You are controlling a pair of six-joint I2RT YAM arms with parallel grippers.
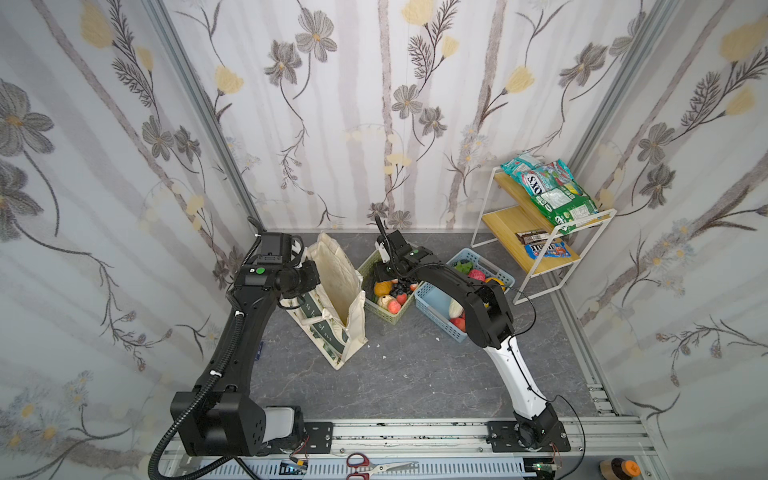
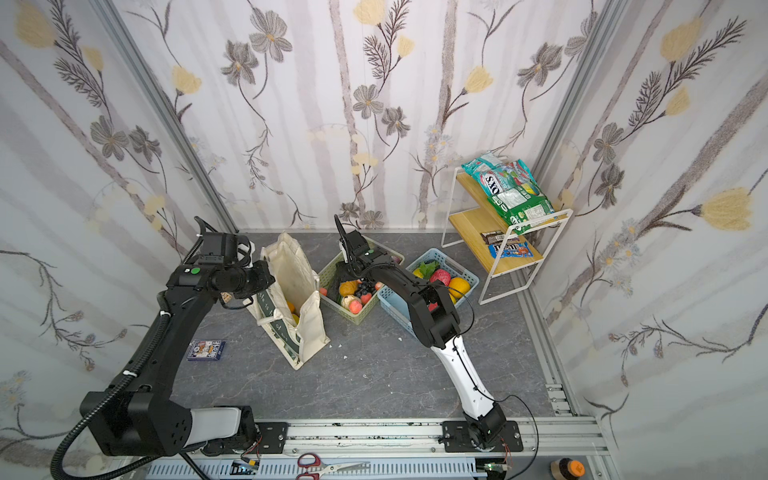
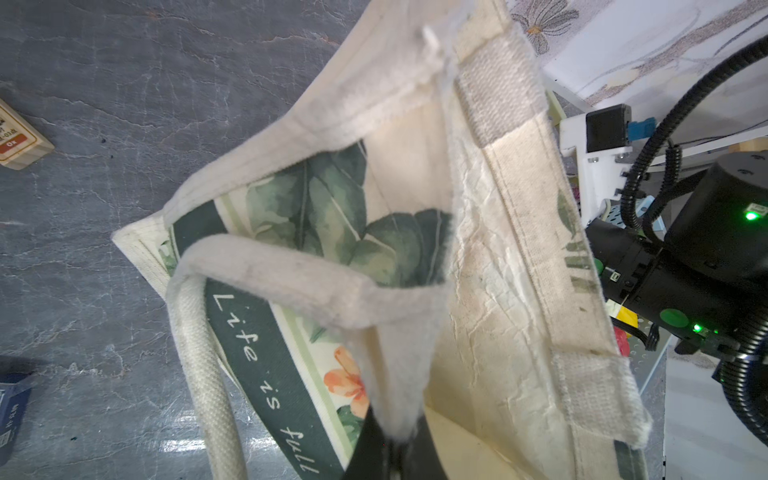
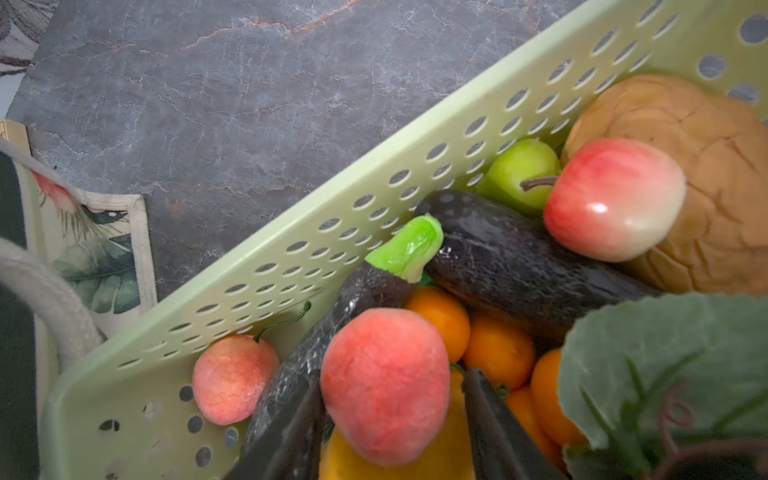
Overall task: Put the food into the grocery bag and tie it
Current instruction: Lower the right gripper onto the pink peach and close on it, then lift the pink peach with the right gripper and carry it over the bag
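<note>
The cream grocery bag (image 1: 332, 291) stands open on the floor, and an orange and a yellow food item (image 2: 291, 311) lie inside it. My left gripper (image 3: 397, 440) is shut on the bag's cream rim at its left side (image 1: 316, 276). More food fills the pale green basket (image 4: 332, 232) right of the bag: eggplants (image 4: 511, 257), oranges (image 4: 498, 349), peaches and a green pear (image 4: 519, 170). My right gripper (image 4: 388, 380) hangs low in that basket (image 1: 384, 276). A pink peach (image 4: 384, 390) sits between its open fingers, with a gap on one side.
A blue basket (image 1: 436, 307) with more toy produce stands right of the green one. A white wire shelf (image 1: 540, 257) with snack packets is at the back right. A blue card box (image 2: 206, 350) lies left of the bag, and scissors (image 1: 374, 463) lie on the front rail.
</note>
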